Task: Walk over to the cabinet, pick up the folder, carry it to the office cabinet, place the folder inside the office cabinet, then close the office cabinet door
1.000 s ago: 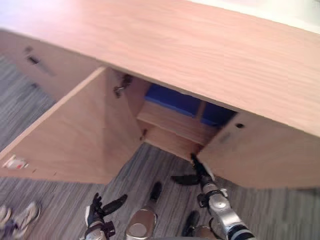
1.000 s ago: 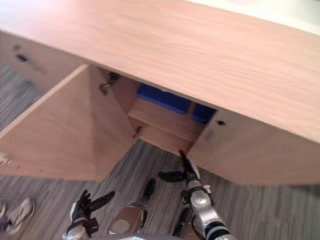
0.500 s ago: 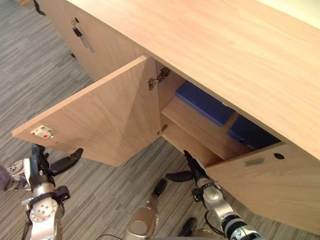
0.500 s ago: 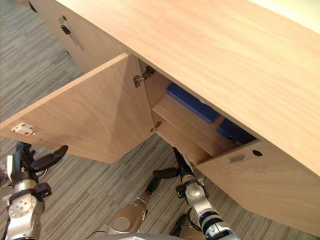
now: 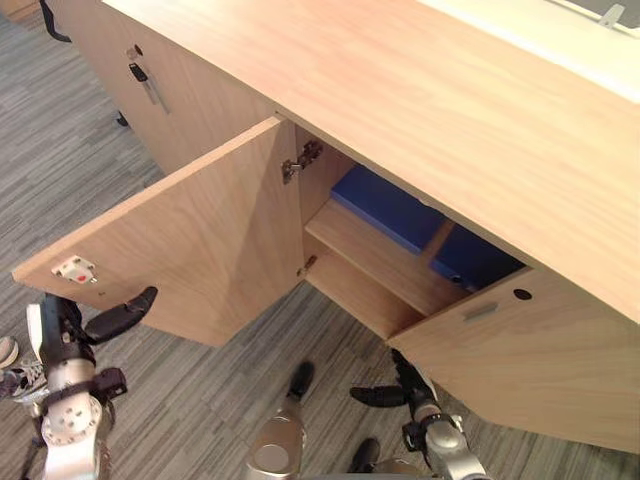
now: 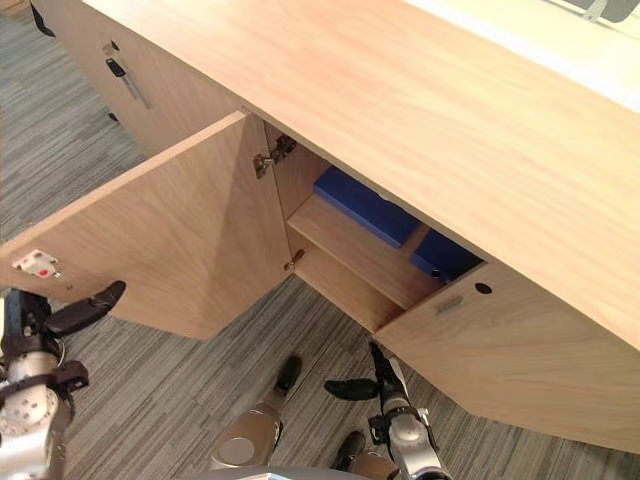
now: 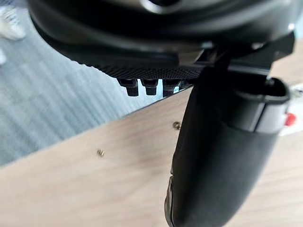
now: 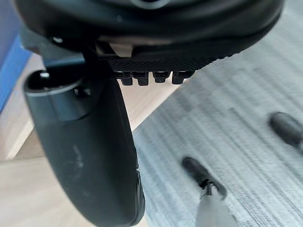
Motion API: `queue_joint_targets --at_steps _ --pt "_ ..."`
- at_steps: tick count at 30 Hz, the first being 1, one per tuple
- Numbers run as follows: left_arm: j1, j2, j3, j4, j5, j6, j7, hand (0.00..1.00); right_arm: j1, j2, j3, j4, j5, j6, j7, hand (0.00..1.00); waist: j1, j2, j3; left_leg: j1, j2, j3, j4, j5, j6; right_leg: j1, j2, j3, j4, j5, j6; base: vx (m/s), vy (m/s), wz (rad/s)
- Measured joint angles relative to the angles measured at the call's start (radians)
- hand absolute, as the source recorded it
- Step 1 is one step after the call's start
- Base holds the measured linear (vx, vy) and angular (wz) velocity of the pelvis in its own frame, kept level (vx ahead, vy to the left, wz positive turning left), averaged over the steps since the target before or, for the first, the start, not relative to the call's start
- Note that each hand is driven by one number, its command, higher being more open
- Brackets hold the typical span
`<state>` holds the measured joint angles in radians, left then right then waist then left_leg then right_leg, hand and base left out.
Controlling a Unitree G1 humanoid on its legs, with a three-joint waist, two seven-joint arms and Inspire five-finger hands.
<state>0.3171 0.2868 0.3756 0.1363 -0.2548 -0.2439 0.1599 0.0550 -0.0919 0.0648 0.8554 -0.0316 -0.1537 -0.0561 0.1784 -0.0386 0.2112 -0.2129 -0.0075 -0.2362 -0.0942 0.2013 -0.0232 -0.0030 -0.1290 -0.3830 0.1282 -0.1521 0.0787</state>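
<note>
The blue folder (image 5: pixel 385 208) lies flat on the shelf (image 5: pixel 375 262) inside the office cabinet (image 5: pixel 400 90); a second blue patch beyond the divider may be another one. Only the left door stands open. The left hand (image 5: pixel 62 335), fingers straight and thumb out, holds nothing by the left door (image 5: pixel 200 240)'s outer edge. The right hand (image 5: pixel 412 385) is likewise spread and empty, low before the right door (image 5: pixel 530 360).

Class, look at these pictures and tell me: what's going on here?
A humanoid robot stands before a wooden cabinet with its left door open. Blue folders lie on the shelf inside. The left hand, open and holding nothing, is by the outer edge of the left door. The right hand, also open and empty, hangs low beside the right door. The left door is not yet closed.
</note>
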Motion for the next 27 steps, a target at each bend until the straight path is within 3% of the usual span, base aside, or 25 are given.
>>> queue_joint_targets --at_steps 6,9,13,15,16,17,18,21,24,27 --pt "0.182 -0.149 -0.173 0.0 -0.007 0.014 -0.015 1.0 0.018 0.02 -0.144 -0.002 0.011 0.003 -0.033 1.0 -0.006 -0.002 -0.002 0.017 0.02 0.101 0.001 -0.003 0.006 -0.034 0.004 0.108 -0.006 0.02 0.014 -0.07 0.039 -0.45" --pt "0.217 -0.171 -0.242 0.031 -0.003 0.014 -0.025 1.0 0.024 0.025 -0.172 -0.003 0.018 0.004 -0.046 1.0 -0.016 -0.001 -0.002 0.022 0.035 0.163 0.001 -0.003 0.006 -0.056 0.015 0.176 -0.004 0.024 0.019 -0.07 0.016 -0.51" --pt "0.211 -0.178 -0.378 0.148 0.064 0.049 -0.051 1.0 0.03 0.042 -0.194 -0.021 0.039 0.005 -0.068 1.0 -0.097 -0.008 -0.003 0.028 0.05 0.336 0.024 -0.025 0.014 -0.106 0.007 0.31 -0.005 0.03 0.015 -0.04 0.055 -0.79" --pt "0.198 -0.149 -0.48 0.174 0.15 0.067 -0.09 1.0 0.041 0.068 -0.213 -0.039 0.039 0.012 -0.078 1.0 -0.161 -0.021 -0.008 0.052 0.042 0.429 0.001 -0.052 0.003 -0.134 0.004 0.413 -0.009 0.034 -0.011 -0.02 0.14 -1.22" --pt "0.168 -0.101 -0.509 0.169 0.16 0.065 -0.121 1.0 0.05 0.087 -0.216 -0.047 0.039 0.011 -0.086 1.0 -0.175 -0.037 -0.01 0.035 0.025 0.475 0.113 -0.073 0.068 -0.157 -0.027 0.452 -0.013 0.042 -0.018 0.05 0.149 -1.28" --pt "0.142 -0.09 -0.524 0.172 0.172 0.068 -0.119 1.0 0.054 0.073 -0.215 -0.045 0.039 0.014 -0.089 1.0 -0.175 -0.028 -0.015 0.045 0.032 0.483 0.132 -0.125 0.084 -0.159 -0.017 0.477 -0.017 0.053 -0.019 0.1 0.106 -1.35" --pt "0.091 -0.084 -0.525 0.198 0.19 0.092 -0.108 1.0 0.056 0.074 -0.214 -0.044 0.039 0.022 -0.086 1.0 -0.195 -0.027 -0.016 0.077 0.028 0.533 0.099 -0.141 0.066 -0.151 -0.02 0.516 -0.034 0.063 -0.026 0.03 0.099 -1.13" --pt "-0.08 -0.065 -0.523 0.267 0.214 0.105 -0.072 1.0 0.083 0.074 -0.216 -0.047 0.039 0.026 -0.081 1.0 -0.251 -0.029 -0.03 0.121 0.023 0.614 0.027 -0.132 0.052 -0.173 -0.015 0.548 -0.041 0.081 -0.02 -0.07 0.144 -0.97" --pt "-0.202 -0.043 -0.518 0.263 0.217 0.105 -0.066 1.0 0.11 0.059 -0.245 -0.041 0.039 0.038 -0.071 1.0 -0.28 -0.033 -0.033 0.123 0.019 0.661 0.001 -0.123 0.04 -0.198 -0.001 0.577 -0.046 0.081 -0.017 -0.08 0.049 -0.5" --pt "-0.26 -0.022 -0.485 0.26 0.217 0.104 -0.045 1.0 0.113 0.037 -0.252 -0.027 0.039 0.044 -0.053 1.0 -0.287 -0.029 -0.035 0.149 0.026 0.697 0.001 -0.118 0.032 -0.204 0.008 0.603 -0.045 0.09 -0.002 -0.05 -0.01 -0.53"
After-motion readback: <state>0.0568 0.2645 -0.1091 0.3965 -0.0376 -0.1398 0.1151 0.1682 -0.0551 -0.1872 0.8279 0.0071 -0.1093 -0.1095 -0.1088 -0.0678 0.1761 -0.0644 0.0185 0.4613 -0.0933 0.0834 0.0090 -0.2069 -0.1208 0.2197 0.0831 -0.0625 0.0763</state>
